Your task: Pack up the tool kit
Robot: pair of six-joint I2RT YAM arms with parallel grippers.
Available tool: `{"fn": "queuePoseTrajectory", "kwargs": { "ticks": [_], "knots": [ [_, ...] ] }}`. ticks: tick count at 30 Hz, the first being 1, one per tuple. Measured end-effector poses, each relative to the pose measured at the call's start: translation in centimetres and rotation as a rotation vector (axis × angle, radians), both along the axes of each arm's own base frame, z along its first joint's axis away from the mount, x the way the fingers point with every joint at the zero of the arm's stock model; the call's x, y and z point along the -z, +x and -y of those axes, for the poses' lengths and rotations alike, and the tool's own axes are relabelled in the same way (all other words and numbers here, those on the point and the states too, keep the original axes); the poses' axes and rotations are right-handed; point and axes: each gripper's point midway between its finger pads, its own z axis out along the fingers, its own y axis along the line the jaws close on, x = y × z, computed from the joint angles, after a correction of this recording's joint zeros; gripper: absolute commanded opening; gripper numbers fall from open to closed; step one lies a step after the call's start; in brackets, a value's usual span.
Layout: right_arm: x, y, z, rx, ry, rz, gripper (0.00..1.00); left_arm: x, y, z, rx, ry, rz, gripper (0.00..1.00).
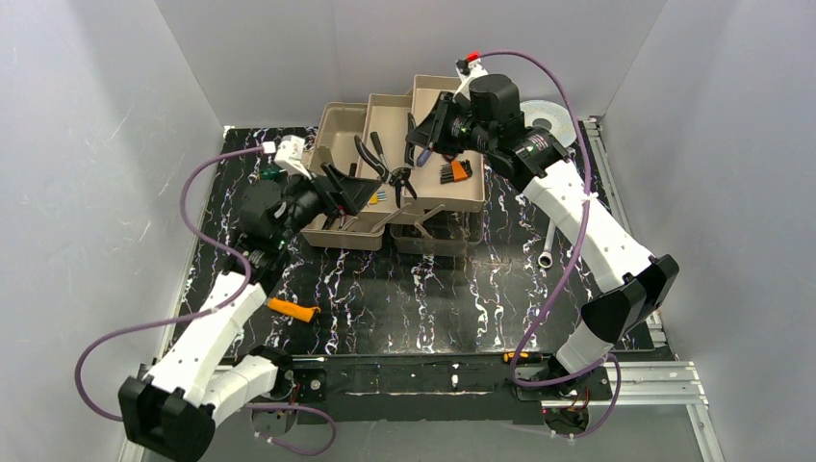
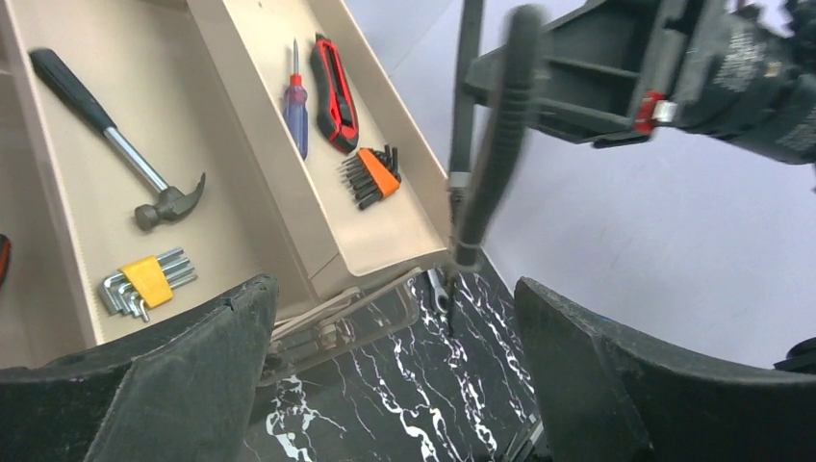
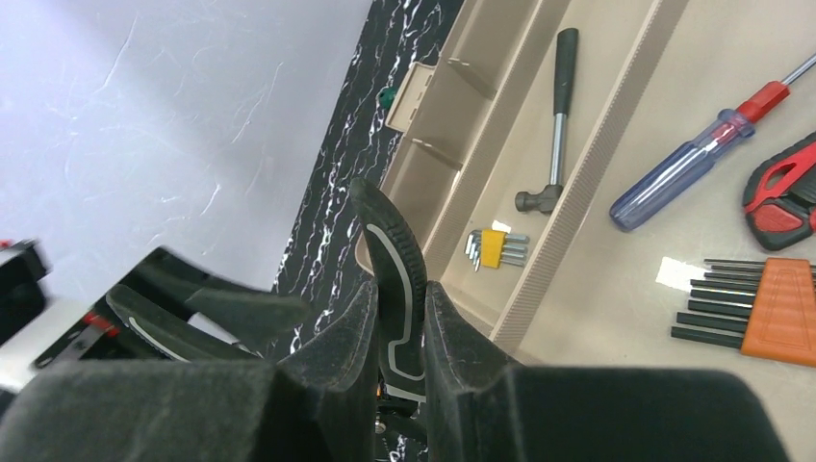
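The taupe toolbox (image 1: 339,117) stands open at the back with its beige trays (image 2: 241,164) folded out. My right gripper (image 1: 430,135) hangs above the right tray, shut on the black, grey-striped handle of a pair of pliers (image 3: 395,274). The held pliers also show, blurred, in the left wrist view (image 2: 493,144). My left gripper (image 1: 352,195) is open and empty over the box's front left edge, and its fingers (image 2: 164,385) frame the held pliers' free handle. The trays hold a hammer (image 3: 558,115), yellow hex keys (image 3: 496,247), a screwdriver (image 3: 698,162), a red knife (image 3: 784,192) and orange hex keys (image 3: 770,308).
An orange-handled tool (image 1: 292,309) lies on the black marbled mat in front of the left arm. A silver wrench (image 1: 548,245) lies right of the box. The round wire spool (image 1: 553,123) sits behind the right arm. The hammer and yellow hex keys lie in the middle tray.
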Motion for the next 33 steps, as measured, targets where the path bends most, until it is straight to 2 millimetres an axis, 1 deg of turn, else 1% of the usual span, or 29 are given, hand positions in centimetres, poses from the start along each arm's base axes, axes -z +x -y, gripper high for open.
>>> {"fn": "queuePoseTrajectory", "kwargs": {
  "ticks": [4,6,8,10,12,13,15,17,18,19,20,21,22,23,24,25,26,28,30,33],
  "knots": [
    [0.0,-0.2,-0.2,-0.019,0.003,-0.002,0.01,2.2,1.7,1.5,0.047,0.003,-0.068,0.84],
    [0.2,0.0,0.1,-0.009,-0.003,-0.001,0.01,2.4,2.2,2.1,0.070,-0.009,-0.075,0.82],
    [0.4,0.4,0.4,0.002,-0.004,-0.005,0.01,1.9,2.5,2.8,0.096,-0.032,-0.062,0.80],
    [0.7,0.2,0.3,-0.005,-0.005,-0.013,0.01,0.9,2.9,3.7,0.120,-0.061,-0.038,0.79],
    [1.4,-0.2,-0.1,-0.024,-0.011,-0.029,0.01,0.3,2.9,4.2,0.136,-0.072,-0.022,0.76],
    [1.7,-0.3,-0.2,-0.028,-0.015,-0.035,0.01,-0.1,2.8,4.5,0.143,-0.076,-0.009,0.71],
    [2.4,-0.7,-0.4,-0.039,-0.024,-0.050,0.01,-0.8,2.6,4.7,0.152,-0.082,0.016,0.49],
    [2.9,-0.9,-0.5,-0.046,-0.032,-0.062,0.01,-1.4,2.5,4.9,0.156,-0.090,0.029,0.30],
    [3.2,-1.0,-0.5,-0.050,-0.037,-0.067,0.01,-1.6,2.5,4.9,0.158,-0.089,0.036,0.15],
    [3.3,-1.2,-0.4,-0.054,-0.037,-0.069,0.01,-1.9,2.5,4.9,0.157,-0.089,0.041,0.04],
    [3.4,-1.4,-0.3,-0.058,-0.037,-0.073,0.01,-2.0,2.5,4.9,0.156,-0.090,0.040,0.00],
    [3.4,-1.8,-0.2,-0.063,-0.035,-0.074,0.03,-2.1,2.5,4.9,0.157,-0.086,0.043,0.00],
    [3.2,-2.1,0.0,-0.064,-0.029,-0.065,0.14,-1.7,2.5,4.9,0.153,-0.073,0.034,0.00],
    [2.9,-2.5,0.5,-0.063,-0.023,-0.054,0.34,-1.7,2.5,4.9,0.156,-0.073,0.031,0.00],
    [2.9,-3.1,1.0,-0.060,-0.021,-0.051,0.50,-1.8,2.4,5.0,0.168,-0.072,0.031,0.00],
    [2.9,-3.6,1.5,-0.057,-0.017,-0.048,0.59,-1.9,2.1,5.3,0.184,-0.069,0.031,0.00],
    [2.8,-4.2,1.9,-0.056,-0.014,-0.043,0.63,-2.0,1.8,5.5,0.198,-0.066,0.029,0.00],
    [3.0,-5.0,2.9,-0.038,-0.017,-0.034,0.65,-1.7,1.8,5.4,0.191,-0.058,0.020,0.00],
    [3.5,-5.8,4.2,-0.012,-0.032,-0.025,0.66,-1.1,1.8,4.9,0.161,-0.038,0.001,0.00],
    [4.2,-6.1,6.5,0.055,-0.059,-0.009,0.66,0.0,1.4,3.5,0.103,0.008,-0.031,0.00]
  ]
}}
